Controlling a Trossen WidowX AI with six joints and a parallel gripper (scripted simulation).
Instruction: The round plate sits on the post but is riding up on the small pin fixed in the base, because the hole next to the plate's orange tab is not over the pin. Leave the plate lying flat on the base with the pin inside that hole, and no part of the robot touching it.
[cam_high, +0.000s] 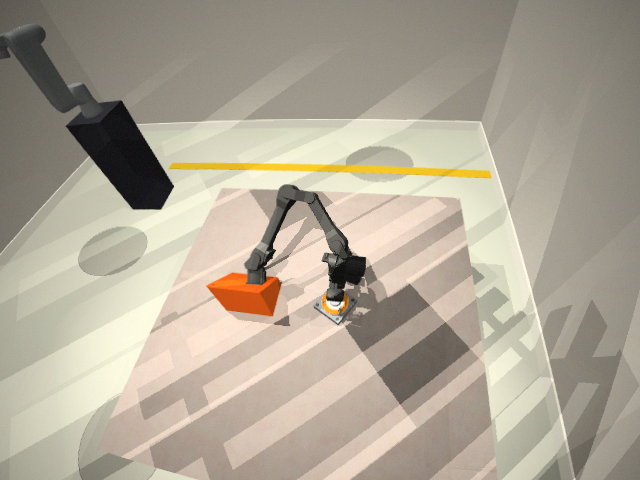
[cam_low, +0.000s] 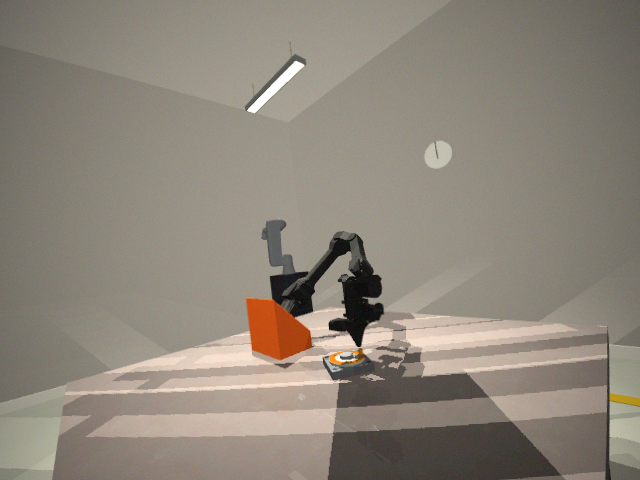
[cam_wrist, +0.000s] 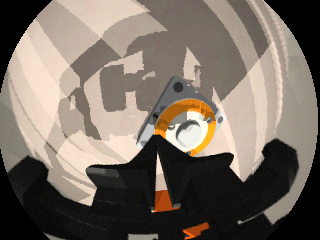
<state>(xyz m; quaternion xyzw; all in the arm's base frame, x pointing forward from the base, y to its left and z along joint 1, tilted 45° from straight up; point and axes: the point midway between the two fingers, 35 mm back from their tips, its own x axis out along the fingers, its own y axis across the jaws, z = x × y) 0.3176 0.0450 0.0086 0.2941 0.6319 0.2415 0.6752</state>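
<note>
Gripper: the black parallel-jaw gripper (cam_low: 357, 342) is fully closed on nothing, its tip low over the plate's rim.
Plate: the round orange-and-white plate (cam_low: 345, 357) sits on the square grey base (cam_low: 338, 371), beside the arm's orange pedestal (cam_low: 276, 329).
Progress: probably unfinished (pin and hole too small to see).
Orientation: orange tab (cam_low: 359, 353) points toward the gripper; a round plate has no long axis.

Landmark: base (cam_high: 338, 311) on the table (cam_high: 289, 392).
Plate (cam_low: 345, 357): on the base, around the post (cam_wrist: 187, 132).
Claw (cam_low: 358, 343): just above the plate's rim, fingers together, nothing between them.
Arm mount (cam_high: 246, 292): on the table, left of the base in the top view, well apart.
</note>
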